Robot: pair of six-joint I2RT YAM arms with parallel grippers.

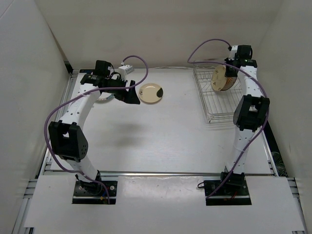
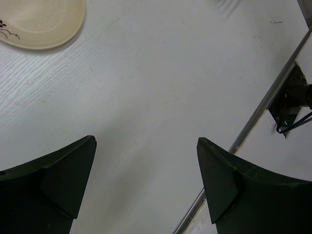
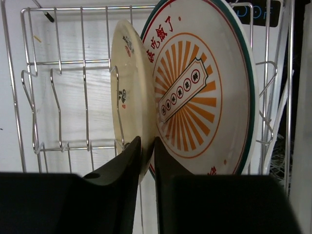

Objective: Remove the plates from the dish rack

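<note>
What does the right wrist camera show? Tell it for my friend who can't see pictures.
The right gripper pinches the bottom edge of a tan round plate standing on edge in a silver wire dish rack. Beside it stands a white round plate with an orange sunburst centre, red lettering and a green rim.
</note>
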